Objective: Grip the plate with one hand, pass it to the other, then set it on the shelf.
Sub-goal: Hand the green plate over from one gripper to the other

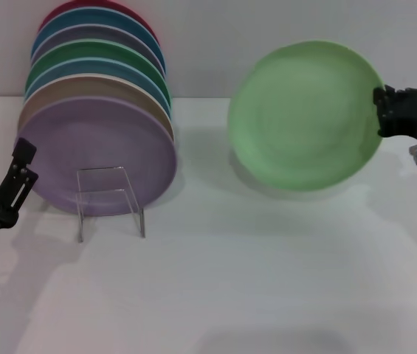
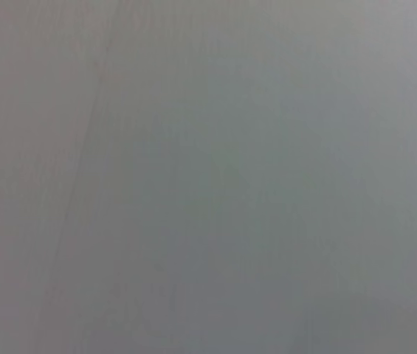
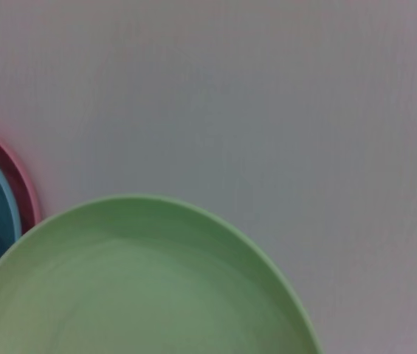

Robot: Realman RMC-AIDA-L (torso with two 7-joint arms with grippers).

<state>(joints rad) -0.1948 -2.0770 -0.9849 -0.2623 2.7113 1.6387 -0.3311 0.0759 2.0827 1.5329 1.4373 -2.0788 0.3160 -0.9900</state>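
The pale mint-green plate [image 1: 305,114] hangs upright in the air at the right, face toward me, above the white table. My right gripper [image 1: 382,110] is shut on its right rim. The plate also fills the lower part of the right wrist view [image 3: 134,287]. My left gripper [image 1: 7,188] is low at the far left edge, apart from the plate, beside the rack. The metal wire shelf [image 1: 108,195] stands at the left and carries a row of upright plates. The left wrist view shows only blank grey.
Several plates lean on the rack: a lilac one [image 1: 101,151] in front, then tan, blue, darker green [image 1: 94,55], and a red one [image 1: 101,11] at the back. Their rims show in the right wrist view [image 3: 9,192]. A white wall stands behind the table [image 1: 267,280].
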